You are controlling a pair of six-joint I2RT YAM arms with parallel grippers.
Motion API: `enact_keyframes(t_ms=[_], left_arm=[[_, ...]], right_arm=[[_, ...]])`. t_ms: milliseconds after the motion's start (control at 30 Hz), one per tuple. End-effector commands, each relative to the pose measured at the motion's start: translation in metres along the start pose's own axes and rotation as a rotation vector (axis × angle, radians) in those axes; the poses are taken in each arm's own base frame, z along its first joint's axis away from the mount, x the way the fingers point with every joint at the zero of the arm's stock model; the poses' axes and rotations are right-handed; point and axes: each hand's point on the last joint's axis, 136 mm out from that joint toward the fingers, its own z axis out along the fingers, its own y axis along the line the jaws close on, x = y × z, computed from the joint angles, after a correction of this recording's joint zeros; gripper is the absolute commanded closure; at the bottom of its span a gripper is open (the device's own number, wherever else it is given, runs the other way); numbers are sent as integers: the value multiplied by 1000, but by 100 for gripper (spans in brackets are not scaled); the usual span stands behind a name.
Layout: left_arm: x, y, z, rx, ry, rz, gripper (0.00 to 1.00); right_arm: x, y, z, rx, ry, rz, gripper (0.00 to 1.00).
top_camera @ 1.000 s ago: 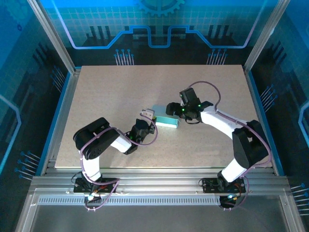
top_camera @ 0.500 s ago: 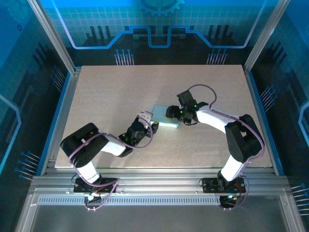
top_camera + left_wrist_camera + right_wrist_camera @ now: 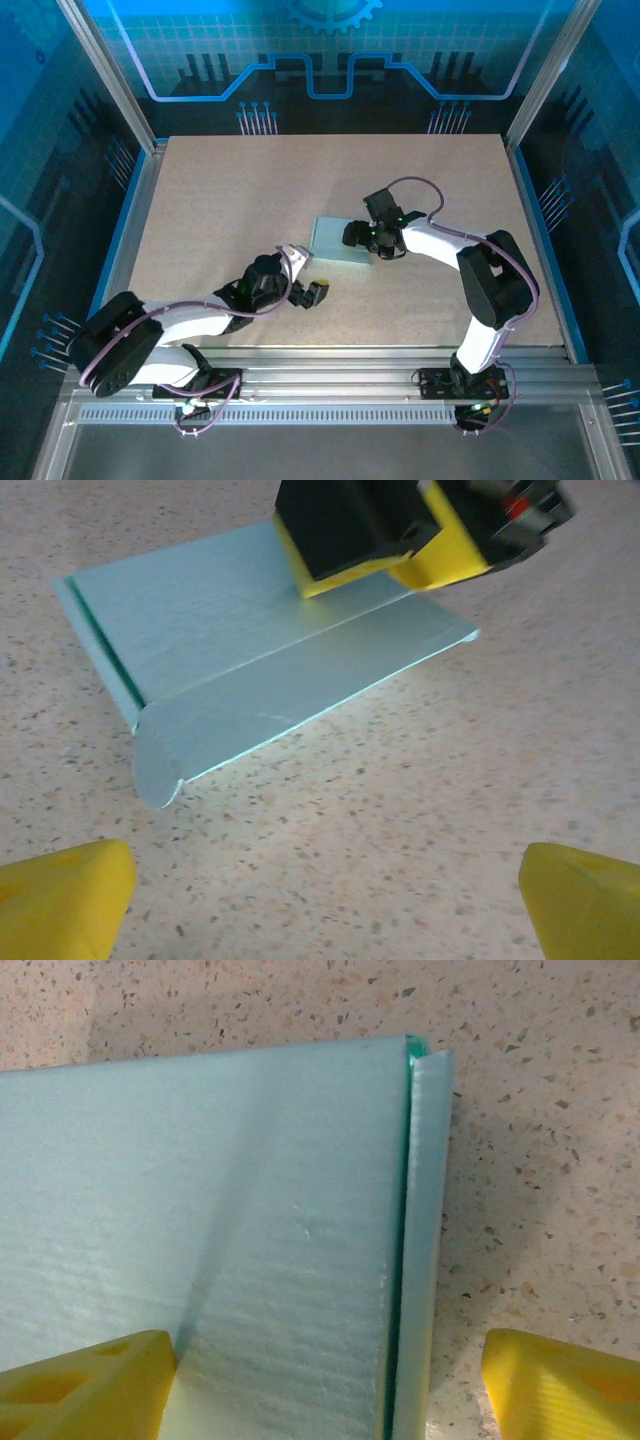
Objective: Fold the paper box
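Top external: paper box (image 3: 332,240) lies flat on the bench (image 3: 220,190) under the right end effector (image 3: 368,240), fingers wide, straddling its folded edge. Left end effector (image 3: 310,274) wide, holding nothing, box just ahead, apart.

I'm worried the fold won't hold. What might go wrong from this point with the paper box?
The front flap of the paper box lies unheld, with the left tool open and clear of it, so it may spring open. The right tool straddles the box's edge strip; closing there might crumple it or drag the box.
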Motion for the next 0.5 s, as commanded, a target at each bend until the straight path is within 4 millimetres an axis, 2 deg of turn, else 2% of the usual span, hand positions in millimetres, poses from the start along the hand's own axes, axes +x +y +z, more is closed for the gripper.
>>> enact_keyframes(t_ms=[0,67,200,267,300,367,400,467], left_arm=[[-17,-12,-10,127,4,-143,1],[-37,-2,-10,127,-36,-219,1],[-70,38,0,39,-70,-469,1],[-70,58,13,-34,-2,-572,1],[-74,58,19,-22,38,-579,1],[-65,65,34,-56,147,-615,1],[-64,66,40,-51,181,-627,4],[-55,72,53,-42,242,-674,22]], right_arm=[[2,-5,7,42,6,-6,21],[3,-7,9,48,11,-14,25],[5,-9,12,52,16,-21,33],[6,-9,12,48,19,-26,33],[6,-8,11,43,20,-29,33],[6,-7,11,34,21,-32,33],[6,-7,11,28,19,-30,32],[5,-5,10,5,19,-28,32]])
